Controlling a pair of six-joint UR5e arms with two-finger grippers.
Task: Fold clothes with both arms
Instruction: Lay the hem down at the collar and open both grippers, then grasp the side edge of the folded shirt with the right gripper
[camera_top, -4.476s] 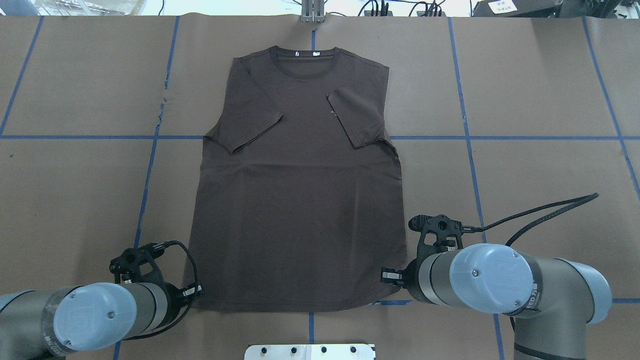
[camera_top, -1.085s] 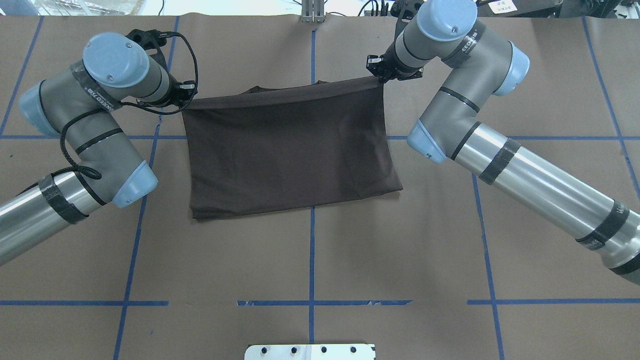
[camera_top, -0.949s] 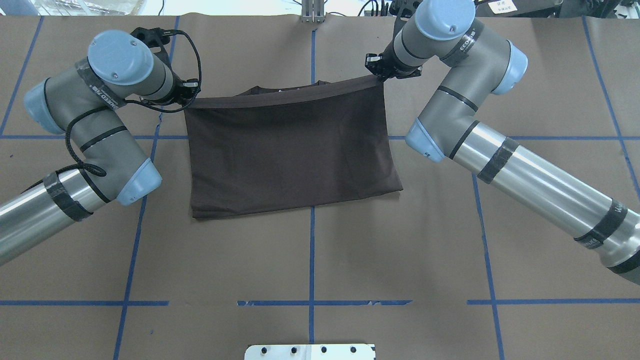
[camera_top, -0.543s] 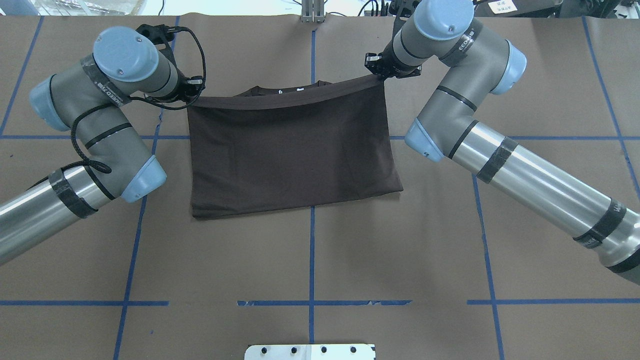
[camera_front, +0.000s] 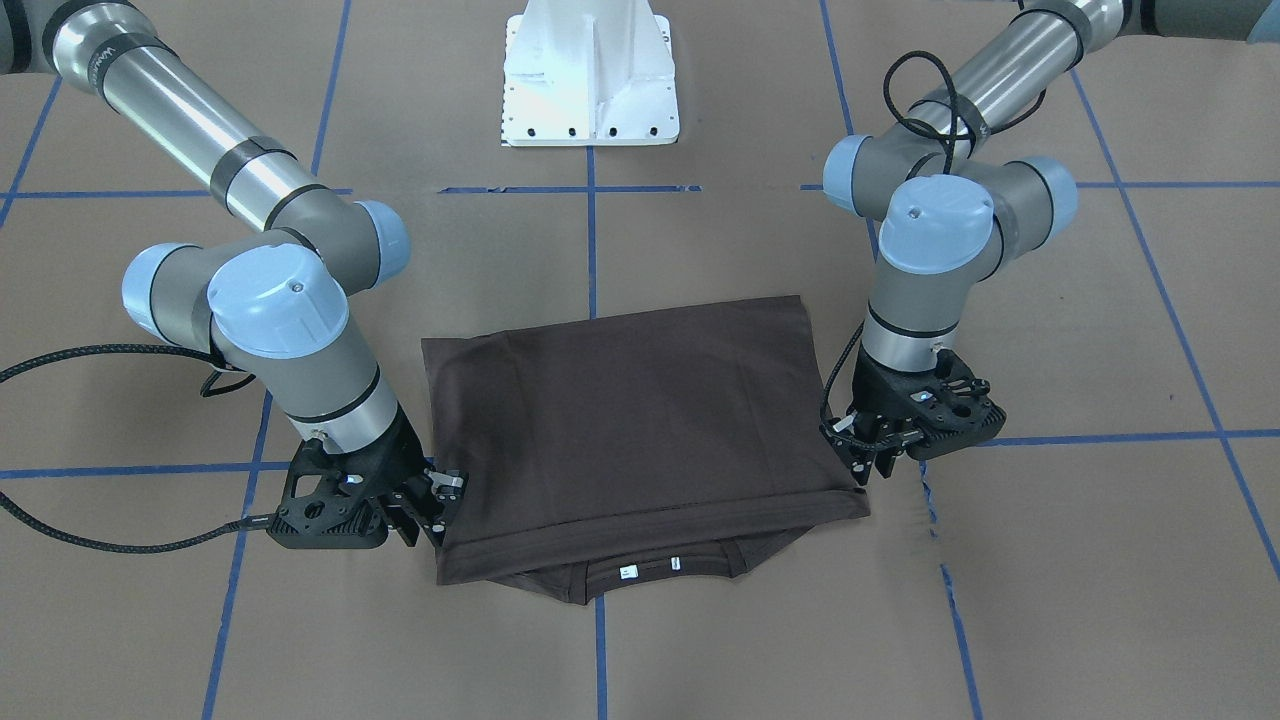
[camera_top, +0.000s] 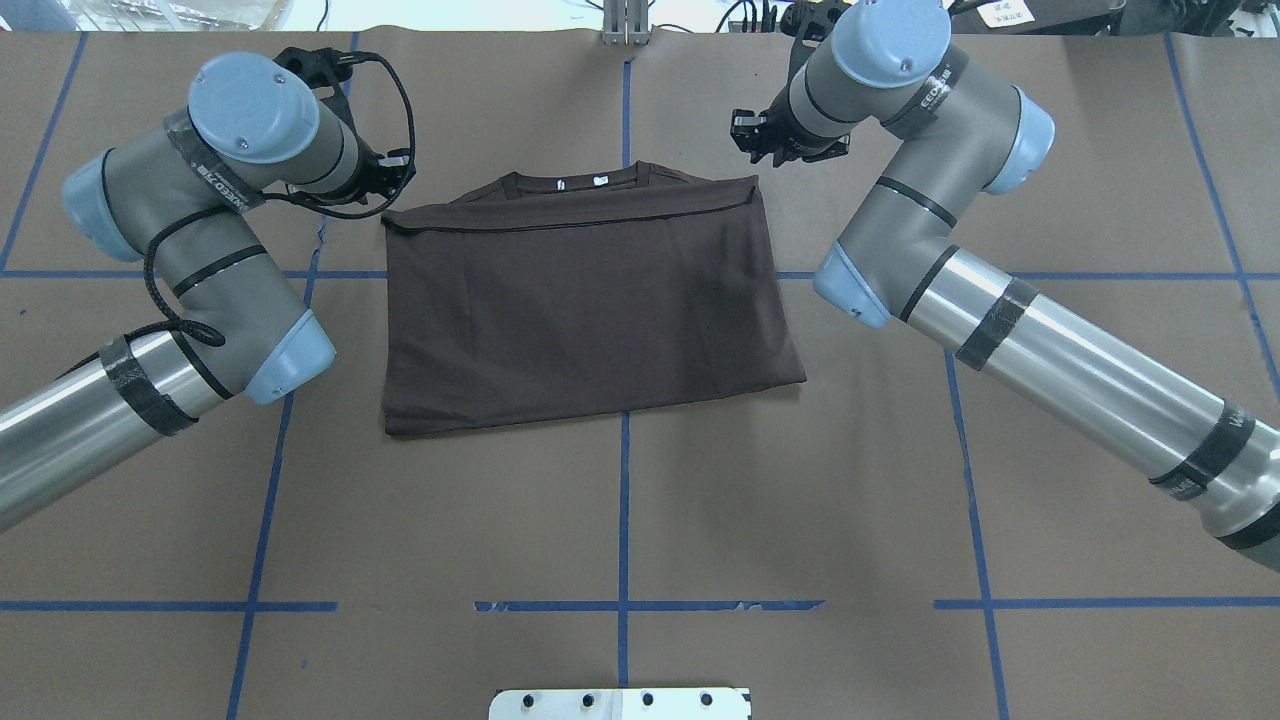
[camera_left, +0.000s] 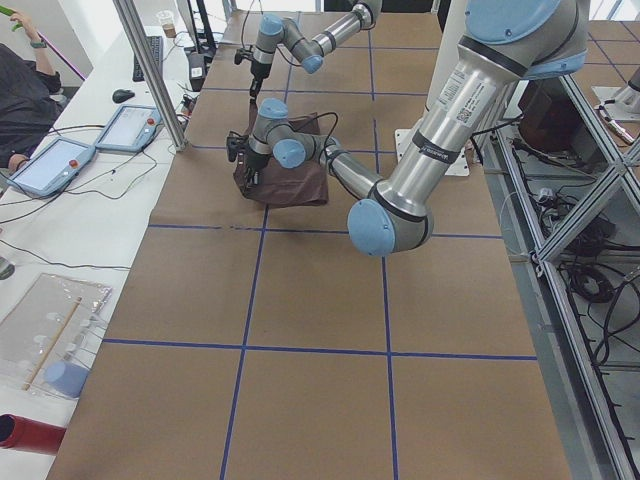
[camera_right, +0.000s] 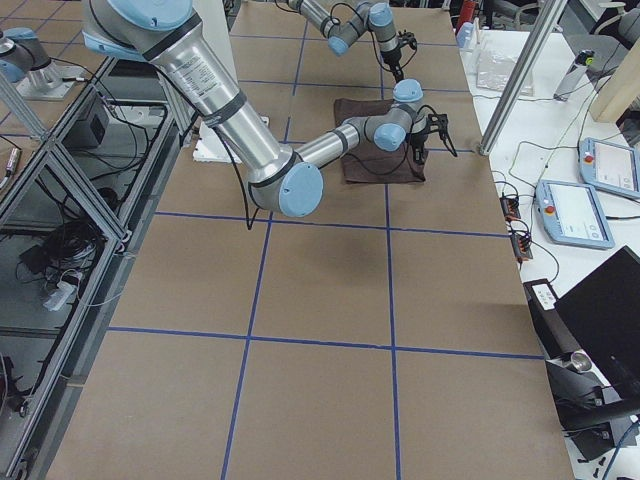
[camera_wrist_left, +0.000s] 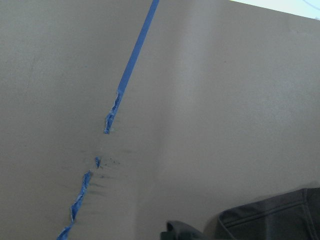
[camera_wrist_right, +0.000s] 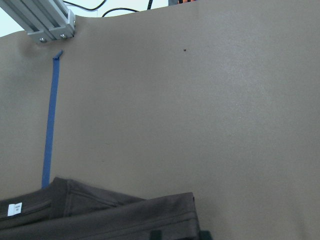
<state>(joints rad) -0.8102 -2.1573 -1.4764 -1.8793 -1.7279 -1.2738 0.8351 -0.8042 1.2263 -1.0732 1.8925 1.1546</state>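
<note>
Dark brown T-shirt (camera_top: 580, 310) lay flat on the brown paper-covered tabletop (camera_top: 620, 520), folded in half, in the far middle part between the two arms; near edge was the fold, far edge the hem, laid just short of the ribbed collar (camera_top: 575, 182); collar, shoulders and two small white labels (camera_top: 600, 181) showed beyond the hem on the far side.

Folded shape was a broad rectangle; long axis ran left to right across the tabletop; neck pointed to the far side, away from the robot; right side of the rectangle sat slightly skewed, its near right corner reaching further right than the far one.

Left hand (camera_top: 397, 168) stood at the shirt's far left corner, just off it to the left; fingers parted, no cloth between them; left wrist view showed only the shirt's corner beside one fingertip (camera_wrist_left: 175, 231), with torn blue tape (camera_wrist_left: 112, 117) on the paper beyond.

Right hand (camera_top: 745, 135) stood at the far right corner, just beyond the hem; fingers parted, holding nothing; right wrist view showed the hem corner and collar lying free on the paper below it.

Front view: both hands (camera_front: 868, 455) (camera_front: 432, 505) low, close beside the hem corners; contact with the cloth could not be told; white pedestal (camera_front: 590, 75) at the near edge.
</note>
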